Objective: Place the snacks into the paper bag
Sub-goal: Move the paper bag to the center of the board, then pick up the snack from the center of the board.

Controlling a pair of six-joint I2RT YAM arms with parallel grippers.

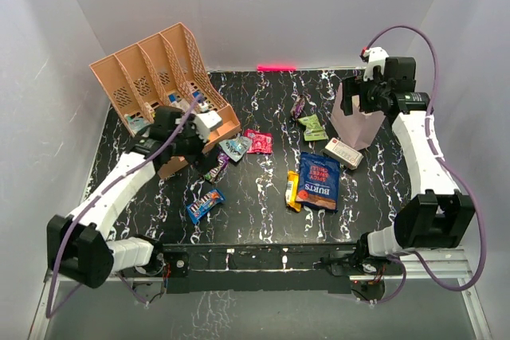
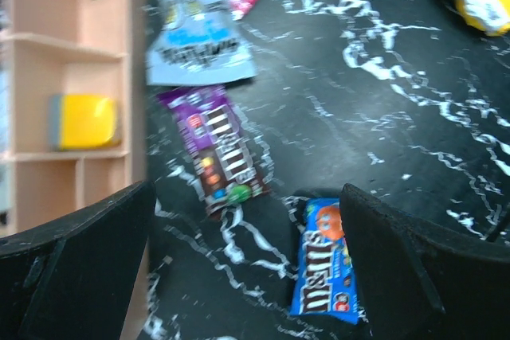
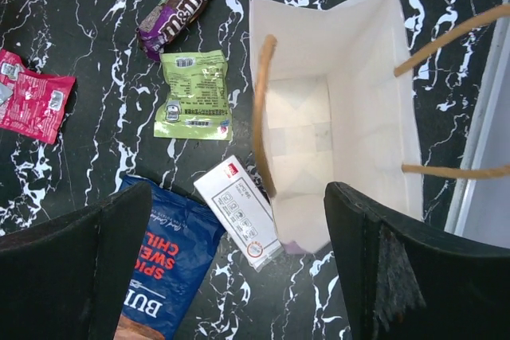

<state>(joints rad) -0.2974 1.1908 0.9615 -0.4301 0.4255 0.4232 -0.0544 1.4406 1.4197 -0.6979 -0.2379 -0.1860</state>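
The pale paper bag (image 1: pixel 358 121) stands upright at the back right; in the right wrist view its open mouth (image 3: pixel 366 77) looks empty. My right gripper (image 1: pixel 368 95) hovers above it, open and empty (image 3: pixel 239 268). Snacks lie on the table: a dark blue crisp bag (image 1: pixel 319 181), a yellow bar (image 1: pixel 292 190), a green packet (image 1: pixel 312 127), a purple packet (image 1: pixel 299 105), a pink packet (image 1: pixel 257 141), a teal packet (image 1: pixel 235 147). My left gripper (image 1: pixel 190 150) is open and empty (image 2: pixel 247 276), well above a brown-purple M&M's packet (image 2: pixel 223 153) and a blue M&M's packet (image 2: pixel 327 264).
A peach slotted organiser (image 1: pixel 159 81) lies tilted at the back left, right beside my left gripper; a yellow item (image 2: pixel 84 121) sits in it. A white box with a red mark (image 1: pixel 343 153) lies against the bag's foot. White walls enclose the table.
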